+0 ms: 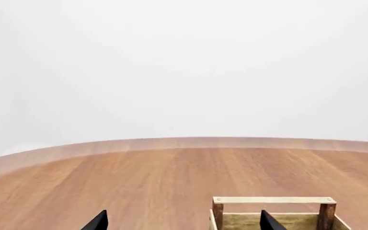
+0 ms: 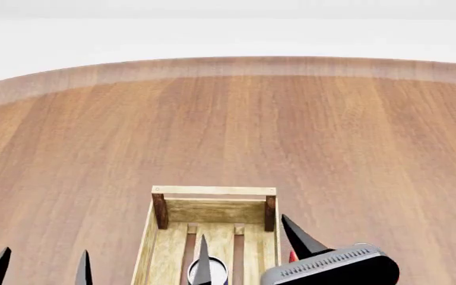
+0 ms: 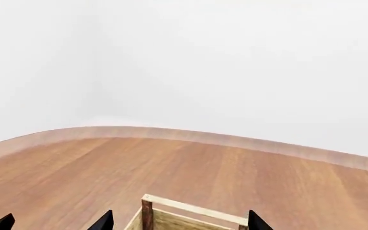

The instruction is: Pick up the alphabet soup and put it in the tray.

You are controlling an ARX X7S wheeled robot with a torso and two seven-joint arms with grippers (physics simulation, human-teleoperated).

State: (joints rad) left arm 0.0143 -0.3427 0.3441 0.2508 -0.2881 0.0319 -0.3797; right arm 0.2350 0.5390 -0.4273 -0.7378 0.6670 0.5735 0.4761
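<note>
The tray (image 2: 212, 192) is a light-wood slatted crate at the near middle of the table. A can's pale round top (image 2: 218, 272) shows inside it at the bottom edge of the head view; its label is hidden, so I cannot tell that it is the alphabet soup. My right gripper (image 2: 246, 233) hovers over the tray, open and empty, one finger in front of the can top. The right wrist view shows the tray's end rail (image 3: 193, 210) between the right gripper's (image 3: 178, 224) spread fingers. My left gripper (image 2: 46, 256) is open and empty, left of the tray (image 1: 272, 201).
A small red sliver (image 2: 292, 256) shows just outside the tray's right wall, mostly hidden by my right gripper. The round wooden table (image 2: 228, 119) stretches ahead to its curved far edge, with a plain white wall behind.
</note>
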